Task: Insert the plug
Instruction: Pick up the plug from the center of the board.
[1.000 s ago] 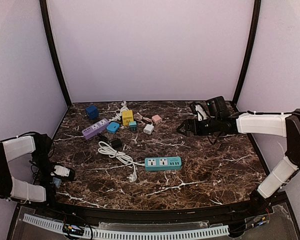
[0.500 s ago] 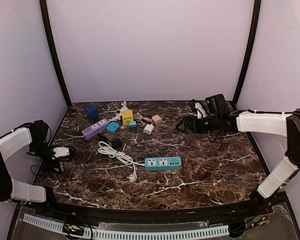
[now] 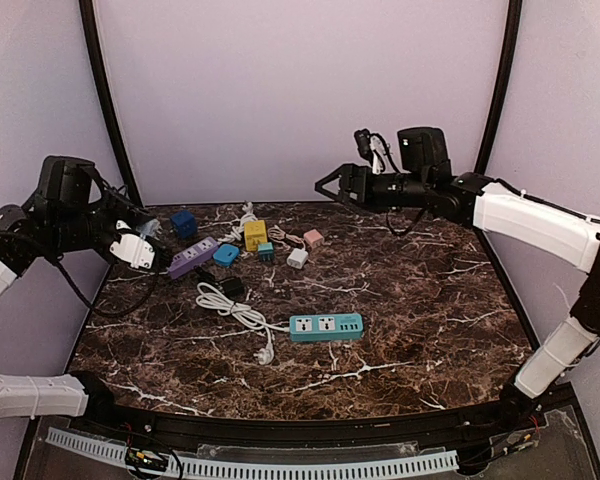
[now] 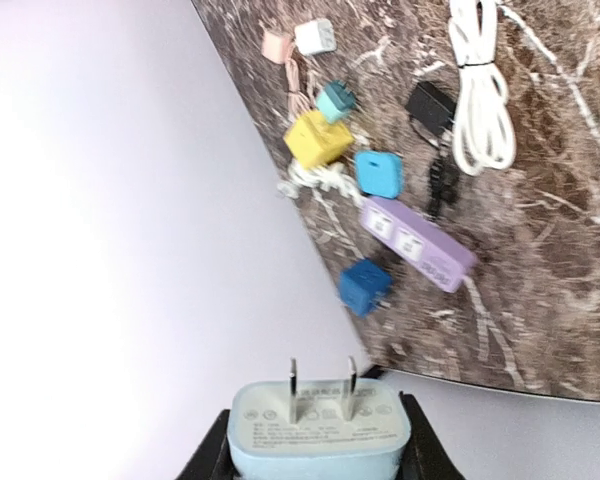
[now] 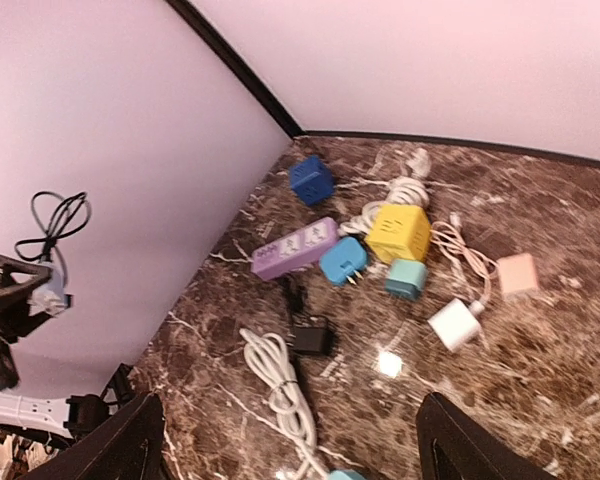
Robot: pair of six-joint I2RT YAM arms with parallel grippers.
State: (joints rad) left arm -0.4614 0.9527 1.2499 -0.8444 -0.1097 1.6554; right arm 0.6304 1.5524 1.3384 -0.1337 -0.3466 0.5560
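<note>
Nearest the bases, a teal power strip (image 3: 325, 326) is laid flat mid-table. Further back on the left, a pale blue plug (image 4: 320, 425) is clamped in the left gripper (image 4: 318, 462), prongs out, up in the air. Farthest back, the right gripper (image 3: 326, 187) is spread wide, nothing in it.

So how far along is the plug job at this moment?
Done: the left gripper is shut on the pale blue two-prong plug, raised near the left edge of the dark marble table. In hand: carrying it, prongs pointing away from the gripper. Left: the insertion itself; the teal power strip lies on the table with its sockets free. The right gripper hangs open and empty above the back.
</note>
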